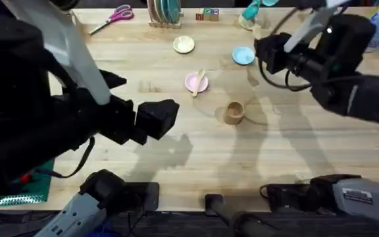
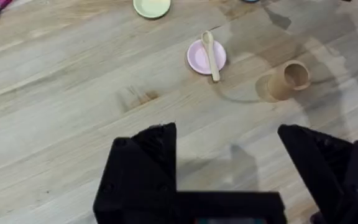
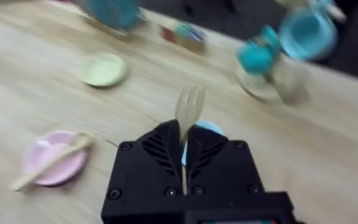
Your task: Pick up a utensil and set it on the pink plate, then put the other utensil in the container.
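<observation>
Right claw [image 3: 184,163] raised above the table [image 1: 176,145], pinching fork [image 3: 189,111] prongs-up. Left claw [image 2: 229,168] spread, hovering. Spoon [image 2: 211,55] lies across pink plate [image 2: 199,59]; cup [image 2: 289,79] nearby.

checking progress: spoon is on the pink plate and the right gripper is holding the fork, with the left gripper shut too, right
Not quite: the left gripper is open and empty, its jaws wide apart in the left wrist view. The rest holds: the spoon lies on the pink plate, and the right gripper holds the fork.

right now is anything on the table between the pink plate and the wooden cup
No. Between the pink plate and the wooden cup is bare tabletop, clearest in the left wrist view.
</observation>
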Action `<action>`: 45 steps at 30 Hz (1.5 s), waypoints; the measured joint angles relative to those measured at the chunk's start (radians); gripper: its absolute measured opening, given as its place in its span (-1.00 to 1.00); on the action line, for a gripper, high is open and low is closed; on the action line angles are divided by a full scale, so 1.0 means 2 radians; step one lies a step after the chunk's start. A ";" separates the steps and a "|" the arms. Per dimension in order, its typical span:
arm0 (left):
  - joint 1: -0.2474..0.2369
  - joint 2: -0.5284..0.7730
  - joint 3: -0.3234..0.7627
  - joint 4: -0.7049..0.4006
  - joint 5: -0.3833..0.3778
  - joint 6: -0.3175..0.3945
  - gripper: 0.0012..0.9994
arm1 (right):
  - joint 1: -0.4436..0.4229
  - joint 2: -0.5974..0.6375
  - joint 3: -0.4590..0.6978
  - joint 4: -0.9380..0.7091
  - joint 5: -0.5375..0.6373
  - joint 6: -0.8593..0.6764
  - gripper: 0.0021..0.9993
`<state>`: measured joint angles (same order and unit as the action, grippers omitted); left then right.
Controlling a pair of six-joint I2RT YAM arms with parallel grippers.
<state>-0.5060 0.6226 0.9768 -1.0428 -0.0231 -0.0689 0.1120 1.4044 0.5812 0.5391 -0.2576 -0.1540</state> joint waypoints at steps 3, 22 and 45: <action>0.000 0.000 0.000 0.000 0.000 0.000 0.99 | 0.000 -0.009 -0.029 0.070 -0.064 -0.006 -0.94; 0.000 0.000 0.000 0.000 0.000 0.000 0.99 | 0.000 -0.011 -0.157 0.272 -0.324 -0.034 -0.94; 0.000 0.000 0.000 0.000 0.000 0.000 0.99 | -0.003 -0.011 -0.270 0.348 -0.371 -0.079 -0.94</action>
<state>-0.5060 0.6224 0.9768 -1.0428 -0.0231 -0.0689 0.1063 1.3830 0.0405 1.2351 -1.0005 -0.3119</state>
